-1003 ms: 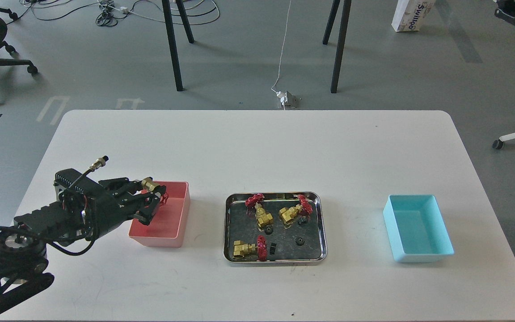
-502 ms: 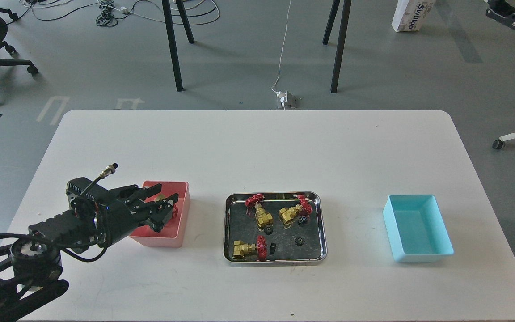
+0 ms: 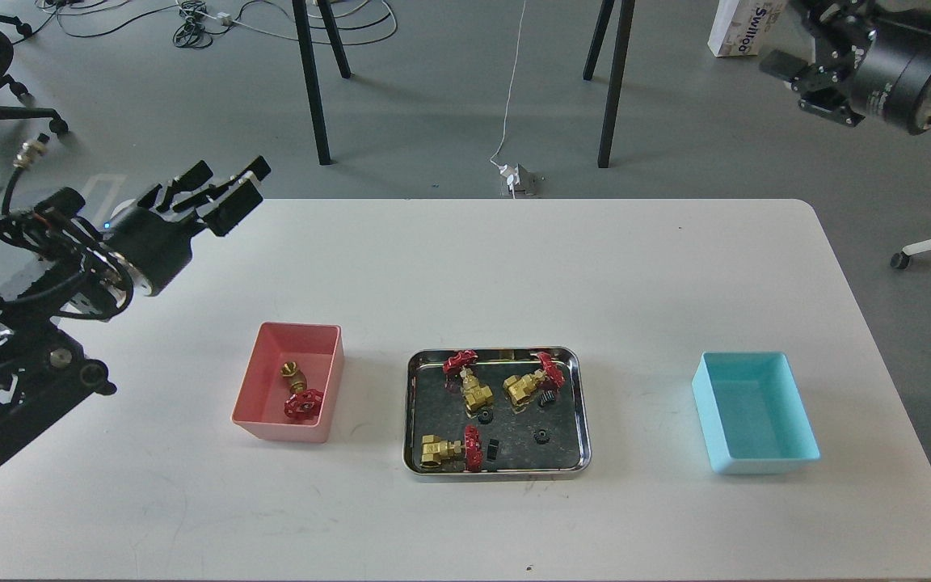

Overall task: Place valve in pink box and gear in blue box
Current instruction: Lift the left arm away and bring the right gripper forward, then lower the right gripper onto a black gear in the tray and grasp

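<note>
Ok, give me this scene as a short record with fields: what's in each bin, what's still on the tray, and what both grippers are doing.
pink box: one valve lying inside
blue box: nothing in it
steel tray: three valves and four small black gears
left gripper: open, raised over the table's far left, holding nothing
right gripper: top right, beyond the table, state unclear

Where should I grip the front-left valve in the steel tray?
Take that valve by its brass body, coming straight down. It lies on its side, body to the left and red handwheel to the right, with a gear just beyond the wheel. Probably set the jaws front and back across the body.
</note>
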Robot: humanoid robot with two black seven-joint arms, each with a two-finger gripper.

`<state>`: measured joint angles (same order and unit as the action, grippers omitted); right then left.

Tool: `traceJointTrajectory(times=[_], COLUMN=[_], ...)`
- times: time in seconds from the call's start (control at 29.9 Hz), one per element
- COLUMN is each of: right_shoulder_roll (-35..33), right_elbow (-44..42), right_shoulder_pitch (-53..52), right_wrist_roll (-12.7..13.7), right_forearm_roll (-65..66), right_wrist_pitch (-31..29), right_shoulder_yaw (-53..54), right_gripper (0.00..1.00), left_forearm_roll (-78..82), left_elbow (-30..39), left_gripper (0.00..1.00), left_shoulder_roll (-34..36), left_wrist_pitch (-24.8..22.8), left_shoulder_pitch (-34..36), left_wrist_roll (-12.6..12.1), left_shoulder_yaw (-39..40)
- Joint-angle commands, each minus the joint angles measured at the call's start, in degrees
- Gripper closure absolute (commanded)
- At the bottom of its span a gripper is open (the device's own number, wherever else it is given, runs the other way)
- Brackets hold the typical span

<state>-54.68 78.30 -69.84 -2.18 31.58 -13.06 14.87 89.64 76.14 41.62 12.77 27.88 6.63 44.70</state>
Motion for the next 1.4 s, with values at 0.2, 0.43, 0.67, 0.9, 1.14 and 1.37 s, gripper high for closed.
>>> traceJointTrajectory(times=[0.2,0.43,0.67,0.9,1.14,1.37], right_shoulder_roll=[7.64,23.02,37.87,48.34,52.39,54.33], right_elbow=[11.0,9.69,1.35,-7.27,-13.51,-17.03], right_shoulder_pitch=[-5.65,-14.26,-14.98,-12.69,-10.58,-8.03], right_wrist_roll=[-0.46,-1.86,-2.13,-2.13,-2.13,-2.92], right_forearm_roll=[22.9,25.99,26.08,25.55,25.29,25.37], right_wrist_pitch=[-3.9,-4.25,-5.13,-5.13,-5.05,-4.34], right_shoulder_yaw=[-26.17,-45.35,-53.97,-57.93,-58.02,-58.11], right_gripper=[0.01,0.01,0.02,0.02,0.02,0.08], left_forearm_roll=[-29.33,-32.77,-31.54,-26.98,-23.98,-23.9], left_elbow=[-12.32,-14.26,-14.52,-14.44,-13.82,-13.56], left_gripper=[0.01,0.01,0.01,0.01,0.01,0.01], left_shoulder_roll=[0.22,-0.48,-4.43,-6.72,-8.92,-9.01], left_wrist_pitch=[-1.52,-3.19,-4.24,-6.17,-7.06,-7.06], left_shoulder_pitch=[24.13,38.2,43.49,44.28,44.02,44.02], left_wrist_roll=[1.81,-1.0,-3.29,-3.47,-3.47,-3.38], left_shoulder_yaw=[6.28,5.76,1.2,-9.79,-12.09,-12.0])
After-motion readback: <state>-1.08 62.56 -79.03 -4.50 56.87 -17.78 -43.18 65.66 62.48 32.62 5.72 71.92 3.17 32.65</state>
